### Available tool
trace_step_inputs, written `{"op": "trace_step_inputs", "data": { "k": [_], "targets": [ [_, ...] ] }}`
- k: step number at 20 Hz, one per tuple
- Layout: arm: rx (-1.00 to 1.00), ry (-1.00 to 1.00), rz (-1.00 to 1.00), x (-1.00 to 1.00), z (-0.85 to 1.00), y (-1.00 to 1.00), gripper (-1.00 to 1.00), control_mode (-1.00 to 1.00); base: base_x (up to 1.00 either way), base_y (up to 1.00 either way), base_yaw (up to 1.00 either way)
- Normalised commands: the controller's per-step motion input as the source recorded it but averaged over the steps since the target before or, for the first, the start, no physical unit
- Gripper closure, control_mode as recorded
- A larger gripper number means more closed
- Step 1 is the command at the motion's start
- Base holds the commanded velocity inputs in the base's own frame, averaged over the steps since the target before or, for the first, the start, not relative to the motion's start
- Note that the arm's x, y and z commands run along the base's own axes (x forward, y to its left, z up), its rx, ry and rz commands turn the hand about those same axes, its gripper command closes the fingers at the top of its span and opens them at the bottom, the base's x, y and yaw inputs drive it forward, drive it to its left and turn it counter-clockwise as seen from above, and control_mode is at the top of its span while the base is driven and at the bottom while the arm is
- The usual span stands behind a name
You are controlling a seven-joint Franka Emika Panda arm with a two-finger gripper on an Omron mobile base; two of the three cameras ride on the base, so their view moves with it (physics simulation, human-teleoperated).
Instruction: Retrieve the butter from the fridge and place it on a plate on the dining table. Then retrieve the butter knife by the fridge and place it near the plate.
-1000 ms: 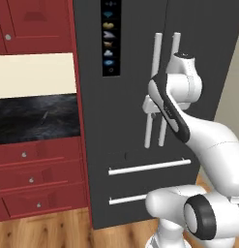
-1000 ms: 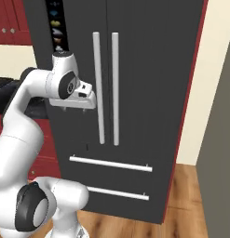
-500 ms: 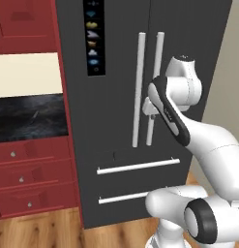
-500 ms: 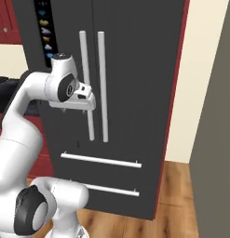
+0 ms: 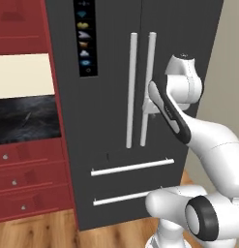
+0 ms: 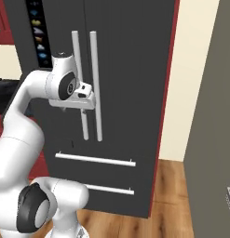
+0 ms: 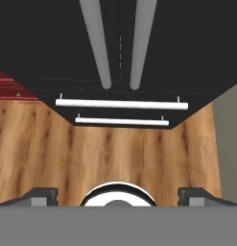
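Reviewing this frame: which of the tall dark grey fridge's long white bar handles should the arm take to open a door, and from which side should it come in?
Probably the right-hand vertical white bar handle, nearest the open tool. Grip its middle, approaching straight at the tall dark grey fridge front, fingers either side of the bar. The bar is slim, upright and stands off the door, leaving room to close around it.

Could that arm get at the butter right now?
Probably not. The fridge doors are shut, so anything inside is closed off. The gripper sits by the handles, jaws wide open and holding nothing.

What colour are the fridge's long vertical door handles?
White to pale grey, against the dark grey fridge; the handles show best in the left base view.
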Motion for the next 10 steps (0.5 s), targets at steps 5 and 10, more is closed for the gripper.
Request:
{"op": "trace_step_inputs", "data": {
  "k": [5,10],
  "targets": [
    [0.0,0.0,0.0,0.0,0.0,0.0,-1.0,1.0,0.0,0.29,-0.08],
    [0.0,0.0,0.0,0.0,0.0,0.0,-1.0,1.0,-0.02,0.3,0.0]
  ]
}}
